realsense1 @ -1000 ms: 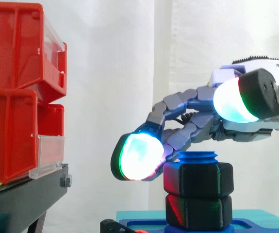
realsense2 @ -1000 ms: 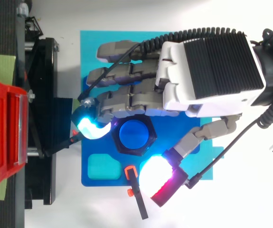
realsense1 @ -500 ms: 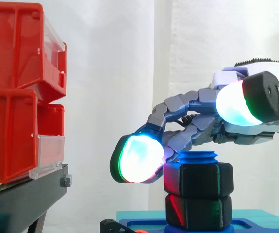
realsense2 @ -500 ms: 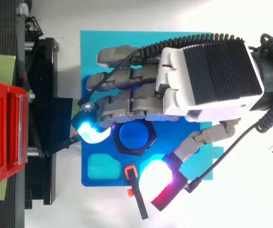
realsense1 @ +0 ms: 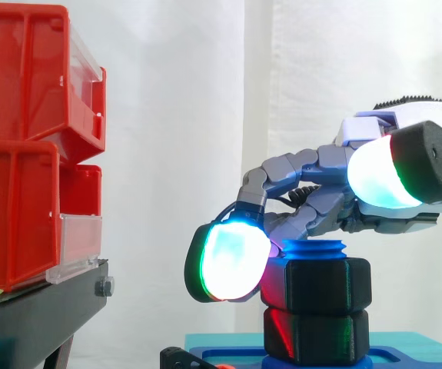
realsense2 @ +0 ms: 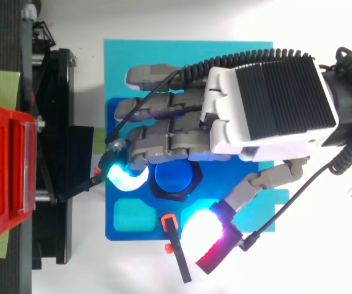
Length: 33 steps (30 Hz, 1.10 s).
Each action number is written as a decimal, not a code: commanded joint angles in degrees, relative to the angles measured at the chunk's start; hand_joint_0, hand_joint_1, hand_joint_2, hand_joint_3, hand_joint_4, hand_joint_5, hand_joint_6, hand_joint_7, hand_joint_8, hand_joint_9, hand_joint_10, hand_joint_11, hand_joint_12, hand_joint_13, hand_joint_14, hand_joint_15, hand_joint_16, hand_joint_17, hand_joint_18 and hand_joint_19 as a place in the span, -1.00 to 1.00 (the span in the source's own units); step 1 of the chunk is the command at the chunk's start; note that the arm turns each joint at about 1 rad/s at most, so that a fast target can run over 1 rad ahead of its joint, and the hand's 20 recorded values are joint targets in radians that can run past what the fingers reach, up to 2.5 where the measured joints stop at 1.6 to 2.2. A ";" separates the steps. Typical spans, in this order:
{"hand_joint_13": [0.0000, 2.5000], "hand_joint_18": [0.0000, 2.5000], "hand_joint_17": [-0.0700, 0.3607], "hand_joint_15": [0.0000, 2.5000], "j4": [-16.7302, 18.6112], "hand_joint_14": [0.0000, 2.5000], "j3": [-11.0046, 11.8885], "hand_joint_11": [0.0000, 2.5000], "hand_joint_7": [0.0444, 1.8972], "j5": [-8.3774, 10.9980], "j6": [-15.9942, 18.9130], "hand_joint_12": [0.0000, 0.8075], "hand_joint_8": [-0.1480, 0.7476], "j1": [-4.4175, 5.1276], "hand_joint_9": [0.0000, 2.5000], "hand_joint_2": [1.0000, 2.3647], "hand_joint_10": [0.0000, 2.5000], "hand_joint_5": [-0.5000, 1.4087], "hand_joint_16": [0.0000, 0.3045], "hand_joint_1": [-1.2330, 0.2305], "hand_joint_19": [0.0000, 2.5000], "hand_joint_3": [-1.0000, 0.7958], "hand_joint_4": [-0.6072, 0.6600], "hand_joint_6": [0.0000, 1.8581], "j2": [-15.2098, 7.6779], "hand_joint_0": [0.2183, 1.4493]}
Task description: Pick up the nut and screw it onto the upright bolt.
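The nut sits on the bolt; bins stand left on the stand.

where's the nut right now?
Side view, lower right: the black nut sits on the blue bolt, stacked above a second black hex piece and just beneath the hand.

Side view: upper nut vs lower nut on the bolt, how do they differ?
The upper nut sits near the blue bolt's threaded top; the lower nut sits down at the blue base. The robot hand's glowing fingertip is beside the upper nut; none reaches the lower nut. Both are black, hexagonal and alike in size.
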 commanded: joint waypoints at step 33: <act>-0.62 -0.82 -0.35 -1.00 -0.44 -1.00 0.05 -1.00 0.35 -1.14 -1.27 -0.26 0.00 -1.87 -0.35 -1.00 -1.00 -0.53 -0.79 0.33 -1.00 -0.44 0.16 -0.46 0.01 -0.64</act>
